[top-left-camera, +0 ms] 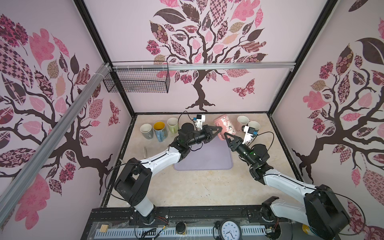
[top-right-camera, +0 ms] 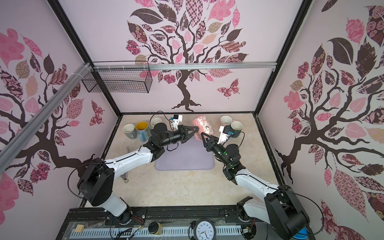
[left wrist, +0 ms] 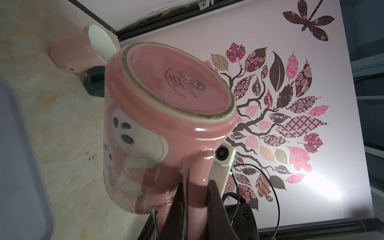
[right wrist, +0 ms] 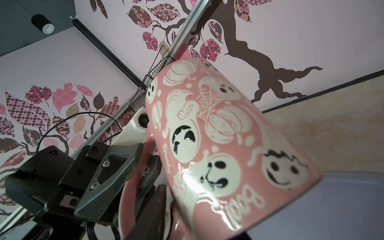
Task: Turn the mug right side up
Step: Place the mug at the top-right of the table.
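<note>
With the left claw (top-left-camera: 217,129) clenched on the handle (left wrist: 199,176) of the tilted mug (top-left-camera: 225,124) above the mat (top-left-camera: 203,158), and the right claw (top-left-camera: 227,136) at its rim with a grip I cannot tell, an early release could drop it.

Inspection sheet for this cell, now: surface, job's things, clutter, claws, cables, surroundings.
Surface: marbled tabletop with a purple mat at centre.
Job's things: pink mug held tilted over the mat's far edge, not upright.
Clutter: five upright mugs along the back; metal utensil near the left edge.
Claws: left claw shut on the mug's handle; right claw at the mug's rim, grip unclear.
Cables: black loops behind both claws, clear of the mug.
Surroundings: tree-decal walls, wire basket, clock.
</note>
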